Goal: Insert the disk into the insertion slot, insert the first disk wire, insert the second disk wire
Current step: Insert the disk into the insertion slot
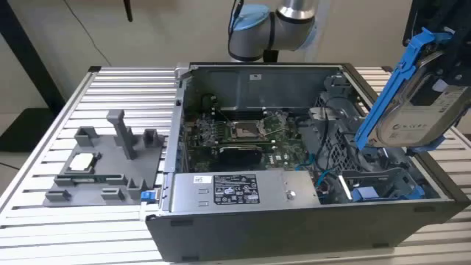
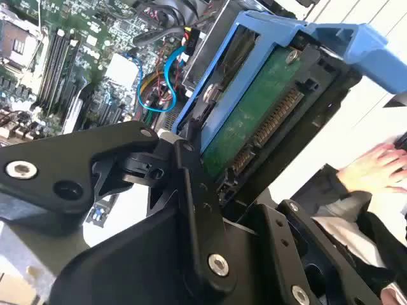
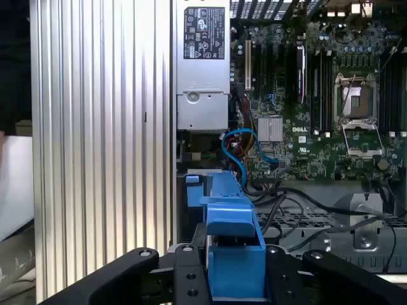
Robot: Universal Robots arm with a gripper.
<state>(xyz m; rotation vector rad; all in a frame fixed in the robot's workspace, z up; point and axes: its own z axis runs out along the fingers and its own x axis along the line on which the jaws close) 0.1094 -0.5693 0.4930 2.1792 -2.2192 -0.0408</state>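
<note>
My gripper (image 1: 435, 52) is shut on the disk (image 1: 423, 113), a silver-grey drive in a bright blue carrier frame. It holds the disk tilted in the air over the open computer case's side on the exterior view's right. In the second wrist view the black fingers (image 2: 197, 190) clamp the carrier, and the disk's green board and connector (image 2: 254, 127) face the camera. The first wrist view shows the blue carrier (image 3: 232, 254) between the fingers. The insertion slot (image 1: 383, 187), a dark bay with blue tabs, lies below the disk in the case's near corner. A blue disk wire (image 3: 238, 149) loops beside it.
The open case (image 1: 294, 232) holds a motherboard (image 1: 243, 138) and a grey labelled power-supply box (image 1: 235, 190). A grey fixture (image 1: 103, 165) with small parts sits on the slatted table (image 1: 44, 232) at the exterior view's left. A person's hand (image 2: 375, 168) shows beyond the disk.
</note>
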